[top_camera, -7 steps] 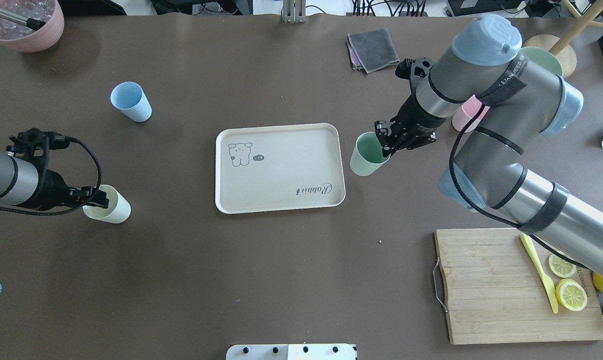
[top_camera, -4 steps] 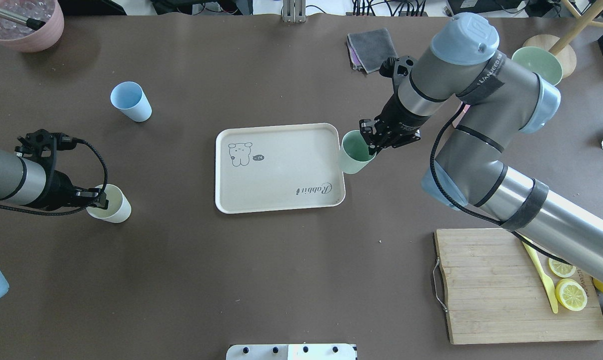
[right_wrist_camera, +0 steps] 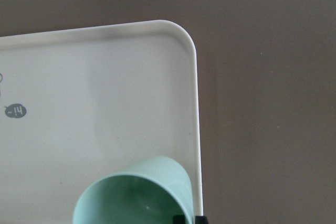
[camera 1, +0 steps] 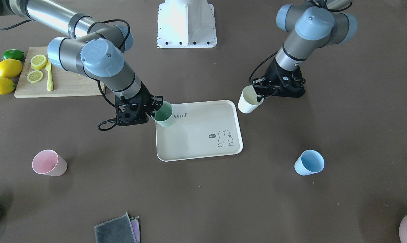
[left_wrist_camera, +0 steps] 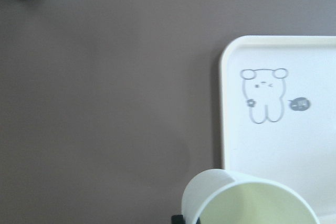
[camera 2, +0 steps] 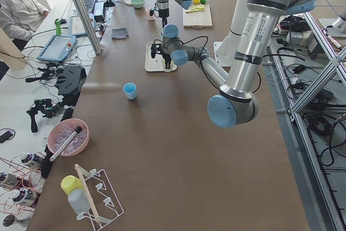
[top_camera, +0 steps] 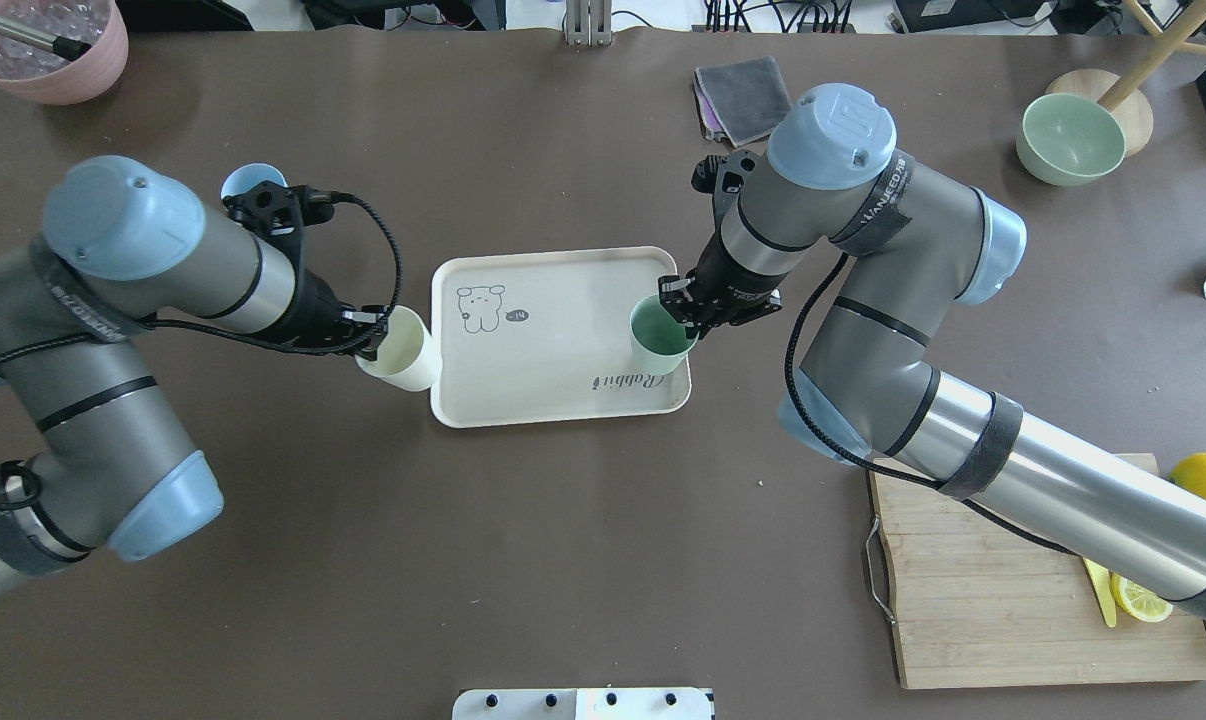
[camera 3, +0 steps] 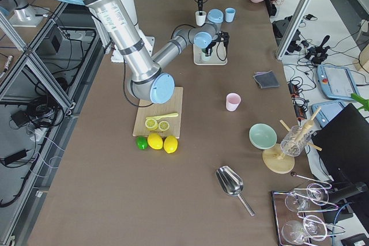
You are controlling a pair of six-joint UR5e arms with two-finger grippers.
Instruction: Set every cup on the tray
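The beige tray (top_camera: 553, 300) lies mid-table with nothing resting on it. My right gripper (top_camera: 685, 305) is shut on the rim of the sage green cup (top_camera: 660, 338) and holds it over the tray's right end, above the "Rabbit" lettering; the cup (right_wrist_camera: 134, 195) sits just inside the rim. My left gripper (top_camera: 368, 335) is shut on the cream cup (top_camera: 400, 352), just outside the tray's left edge (left_wrist_camera: 223, 129). The light blue cup (camera 1: 309, 162) stands on the table, half hidden behind my left arm in the overhead view. The pale pink cup (camera 1: 49, 163) stands apart, hidden by my right arm in the overhead view.
A wooden cutting board (top_camera: 973, 590) with lemon slices and a yellow knife lies front right. A grey cloth (top_camera: 748, 95) and a green bowl (top_camera: 1068, 138) are at the back right, and a pink bowl (top_camera: 48, 45) is at the back left.
Both arms have swung in toward the tray. The left has carried the cream cup right to the tray's left edge. The right has carried the green cup left, over the tray's right end.
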